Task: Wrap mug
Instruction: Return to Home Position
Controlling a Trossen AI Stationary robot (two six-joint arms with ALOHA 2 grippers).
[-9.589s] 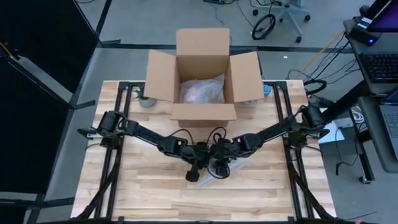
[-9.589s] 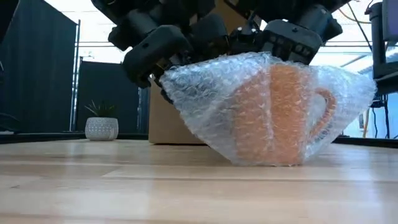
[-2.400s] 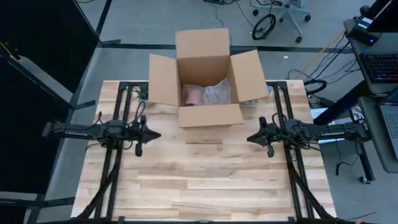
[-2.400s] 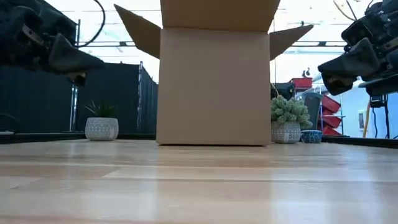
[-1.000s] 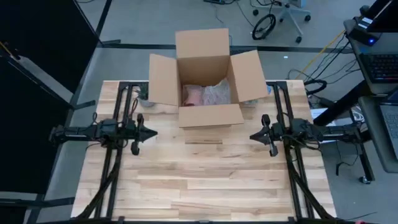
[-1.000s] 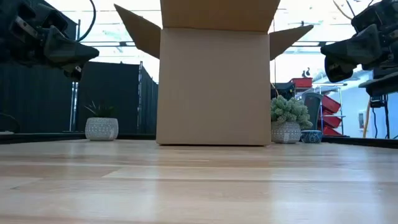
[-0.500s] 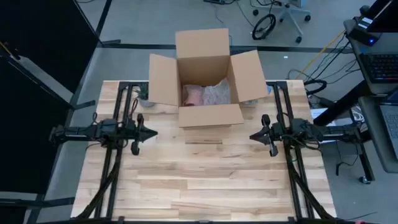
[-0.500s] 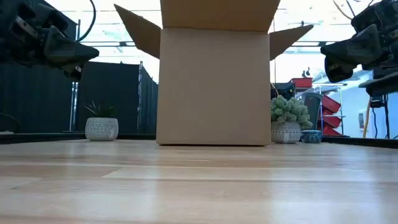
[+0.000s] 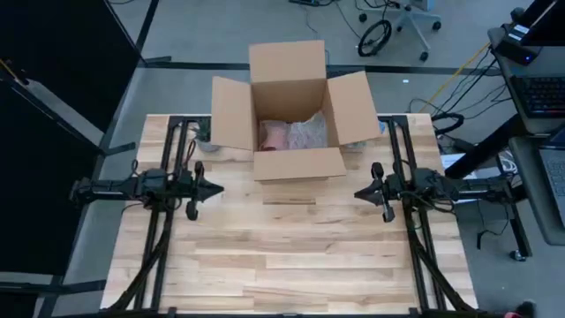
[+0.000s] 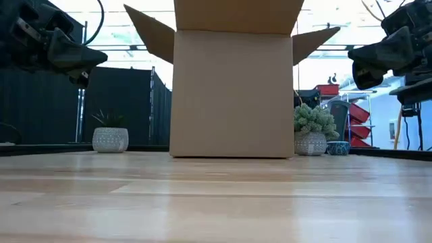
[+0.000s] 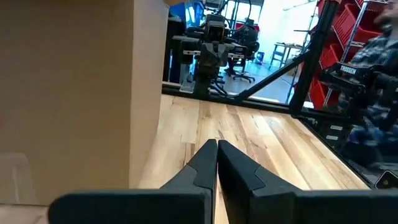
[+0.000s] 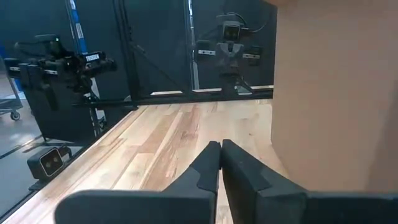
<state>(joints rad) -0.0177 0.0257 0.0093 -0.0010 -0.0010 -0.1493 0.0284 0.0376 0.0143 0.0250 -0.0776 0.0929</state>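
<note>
The bubble-wrapped orange mug (image 9: 281, 134) lies inside the open brown cardboard box (image 9: 298, 164) at the far side of the light wooden table (image 9: 291, 256). The left gripper (image 9: 214, 189) and right gripper (image 9: 358, 193) hover over opposite table sides, fingers pressed together, empty.

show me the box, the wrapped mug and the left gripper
box (image 9: 298, 163), high view, on its near flap
wrapped mug (image 9: 275, 135), high view, on the orange part inside the box
left gripper (image 11: 217, 146), left wrist view, where its shut fingertips meet

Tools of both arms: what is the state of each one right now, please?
Left tool: closed, holding nothing.
Right tool: closed, holding nothing.
</note>
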